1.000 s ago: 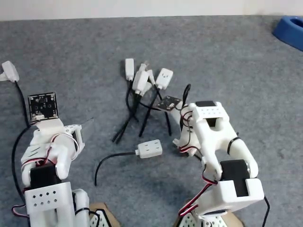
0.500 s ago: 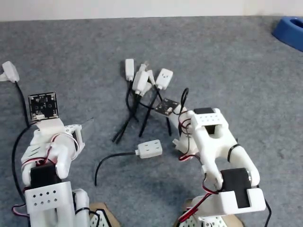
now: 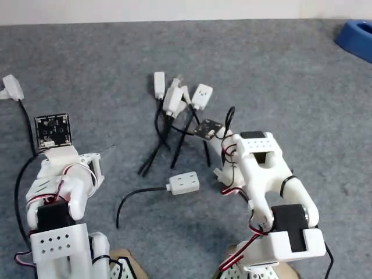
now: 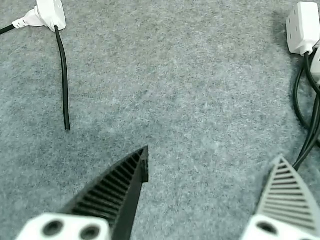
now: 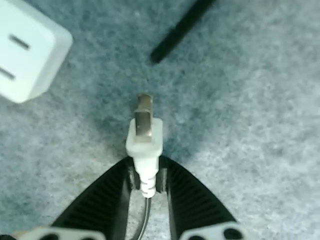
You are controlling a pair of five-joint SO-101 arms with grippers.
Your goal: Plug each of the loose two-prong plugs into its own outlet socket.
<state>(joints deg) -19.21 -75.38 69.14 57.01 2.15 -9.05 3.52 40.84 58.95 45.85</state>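
My right gripper [image 5: 145, 175] is shut on the stem of a white two-prong plug [image 5: 144, 131], prongs pointing away from it just above the carpet. A white outlet socket [image 5: 27, 50] lies a short way ahead and to one side. In the high view this socket [image 3: 185, 182] lies mid-table, with the held plug [image 3: 218, 172] to its right under the right arm. My left gripper [image 4: 212, 157] hangs open over bare carpet at the near left. A white plug [image 4: 47, 12] on a black cable [image 4: 62, 75], already in a socket, lies beyond it, as does another socket [image 4: 301, 25].
A tangle of white plugs and sockets [image 3: 176, 96] with black cables lies at the centre back. Another plug [image 3: 11, 87] sits at the far left edge. A blue container [image 3: 356, 36] stands at the back right corner. Grey carpet covers the table.
The right arm has drawn back a little towards its base, then eased slightly forward again. The left arm and the loose sockets have not moved.
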